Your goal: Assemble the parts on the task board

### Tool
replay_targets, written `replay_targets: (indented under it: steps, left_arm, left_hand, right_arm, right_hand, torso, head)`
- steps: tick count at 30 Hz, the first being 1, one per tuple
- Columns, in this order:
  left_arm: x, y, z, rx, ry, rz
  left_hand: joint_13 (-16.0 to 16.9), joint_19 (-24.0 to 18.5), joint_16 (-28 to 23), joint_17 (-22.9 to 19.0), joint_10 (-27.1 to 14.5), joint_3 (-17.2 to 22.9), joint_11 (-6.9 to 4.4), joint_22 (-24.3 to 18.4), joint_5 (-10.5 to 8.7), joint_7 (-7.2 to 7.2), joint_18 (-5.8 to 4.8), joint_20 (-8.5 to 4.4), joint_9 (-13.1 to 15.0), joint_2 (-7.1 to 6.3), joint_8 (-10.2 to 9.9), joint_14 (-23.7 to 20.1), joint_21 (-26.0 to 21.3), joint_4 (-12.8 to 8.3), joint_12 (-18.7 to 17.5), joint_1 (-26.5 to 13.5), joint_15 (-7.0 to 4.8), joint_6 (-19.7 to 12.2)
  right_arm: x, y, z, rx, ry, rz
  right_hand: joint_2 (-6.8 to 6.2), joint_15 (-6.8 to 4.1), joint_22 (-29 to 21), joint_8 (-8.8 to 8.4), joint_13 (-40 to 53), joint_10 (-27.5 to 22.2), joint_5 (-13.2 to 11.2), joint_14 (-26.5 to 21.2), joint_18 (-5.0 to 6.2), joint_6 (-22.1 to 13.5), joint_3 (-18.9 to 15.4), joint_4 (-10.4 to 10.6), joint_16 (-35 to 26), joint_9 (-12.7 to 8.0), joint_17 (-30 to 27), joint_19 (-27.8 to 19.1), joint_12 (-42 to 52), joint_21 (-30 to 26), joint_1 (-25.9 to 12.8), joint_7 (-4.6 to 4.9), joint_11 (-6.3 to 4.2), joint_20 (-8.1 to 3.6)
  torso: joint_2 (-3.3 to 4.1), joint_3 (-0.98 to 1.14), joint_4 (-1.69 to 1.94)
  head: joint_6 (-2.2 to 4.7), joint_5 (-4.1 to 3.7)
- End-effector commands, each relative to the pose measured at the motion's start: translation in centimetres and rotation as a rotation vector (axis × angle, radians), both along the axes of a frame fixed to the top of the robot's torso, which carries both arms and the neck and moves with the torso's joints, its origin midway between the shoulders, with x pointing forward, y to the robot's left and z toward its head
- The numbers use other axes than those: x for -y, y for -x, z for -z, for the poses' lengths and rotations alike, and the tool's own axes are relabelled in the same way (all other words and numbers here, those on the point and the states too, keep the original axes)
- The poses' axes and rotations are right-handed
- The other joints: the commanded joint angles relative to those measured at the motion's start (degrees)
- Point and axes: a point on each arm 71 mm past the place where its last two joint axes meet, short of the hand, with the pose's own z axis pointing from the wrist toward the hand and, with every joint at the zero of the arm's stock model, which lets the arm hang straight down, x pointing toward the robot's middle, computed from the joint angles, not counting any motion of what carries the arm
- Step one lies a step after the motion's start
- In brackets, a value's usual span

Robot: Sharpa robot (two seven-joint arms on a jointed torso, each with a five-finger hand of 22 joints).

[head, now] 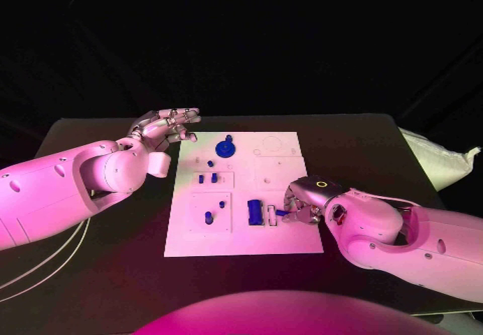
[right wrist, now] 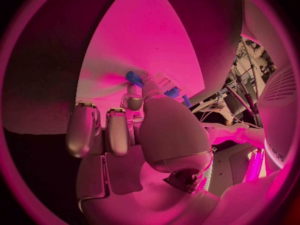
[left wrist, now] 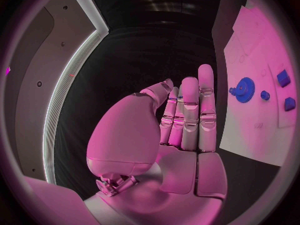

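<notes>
Parts lying on the white task board (head: 287,241) mid-table: blue gear (head: 227,148) near the far edge, blue block (head: 255,212) in a recess toward the near edge. Right hand (head: 302,202) reaching down over the board beside that block, apparently pinching a small blue part (head: 284,210). Left hand (head: 164,128) hovering beside the board's far left corner, fingers extended, holding nothing.

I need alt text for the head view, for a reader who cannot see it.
The right hand pinches a small blue part over the white task board. The left hand hovers empty beside the board's far left corner, near a blue gear.
</notes>
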Motion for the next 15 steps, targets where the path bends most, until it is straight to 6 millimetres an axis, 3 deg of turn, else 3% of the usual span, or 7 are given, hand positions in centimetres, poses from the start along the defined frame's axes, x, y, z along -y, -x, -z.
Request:
replay_targets:
  steps: [1, 5, 9, 15]
  left_arm:
    - [0.23, 0.05, -0.08, 0.007, 0.008, 0.020]
    - [0.23, 0.05, -0.08, 0.006, 0.008, 0.020]
    - [0.23, 0.04, -0.08, 0.006, 0.008, 0.020]
    - [0.27, 0.04, -0.07, 0.006, 0.009, 0.021]
  left_hand:
    - [0.0, 0.5, 0.2, -0.1, -0.5, -0.1, -0.02, -0.1, -0.16, 0.13, 0.58, 0.14, -0.1, 0.16, 0.3, -0.3, -0.4, -0.4, 0.0, 0.3, -0.12, -0.4]
    - [0.0, 0.5, 0.2, -0.1, -0.5, -0.1, -0.02, -0.1, -0.16, 0.13, 0.58, 0.14, -0.1, 0.16, 0.3, -0.3, -0.4, -0.4, 0.0, 0.3, -0.12, -0.4]
    - [0.0, 0.5, 0.2, -0.1, -0.5, -0.1, -0.02, -0.1, -0.16, 0.13, 0.58, 0.14, -0.1, 0.16, 0.3, -0.3, -0.4, -0.4, 0.0, 0.3, -0.12, -0.4]
    - [0.0, 0.4, 0.2, -0.1, -0.6, -0.1, -0.01, -0.1, -0.16, 0.13, 0.57, 0.14, -0.1, 0.18, 0.3, -0.4, -0.4, -0.4, 0.1, 0.2, -0.11, -0.4]
  right_arm:
    - [0.18, 0.28, 0.87, -0.020, 0.128, -0.038]
    - [0.15, 0.27, 0.96, -0.022, 0.150, -0.045]
    - [0.06, 0.31, 1.06, -0.023, 0.181, -0.057]
    - [-0.10, 0.31, 1.05, -0.012, 0.203, -0.067]
  right_hand:
    - [-0.36, 0.43, 0.1, -0.36, 0.2, -0.1, 0.5, 2.8, -0.55, 0.1, 0.3, 0.3, -0.3, 0.1, -0.1, -0.4, 0.0, -0.2, 0.2, 0.22, -0.06, 0.17]
    - [-0.02, 0.32, 0.3, -0.34, 0.5, 0.1, 1.6, 2.8, -0.57, 0.3, 1.7, 0.1, -0.3, 0.2, 0.0, -0.2, 0.4, -0.1, 1.1, 0.06, -0.20, 0.14]
    - [0.32, 0.08, 0.8, -0.25, 1.3, 0.6, 4.6, 2.9, -0.66, 0.8, 3.6, -0.8, -0.2, 0.3, 0.4, 0.0, 1.3, 0.1, 2.9, -0.24, -0.49, -0.05]
    - [1.62, -0.29, 1.7, -0.05, 3.0, 1.8, 5.6, 3.2, -0.83, 1.6, 6.6, -2.1, 0.2, 0.4, 1.2, 0.5, 3.4, 0.6, 5.0, -0.76, -0.97, -0.38]
  torso:
    - [0.02, -0.02, 0.01]
    - [0.00, -0.02, 0.02]
    - [0.00, -0.01, 0.04]
    - [0.03, 0.00, -0.01]
  head:
    - [-0.02, -0.07]
    - [-0.04, -0.08]
    - [-0.05, -0.09]
    - [-0.05, -0.12]
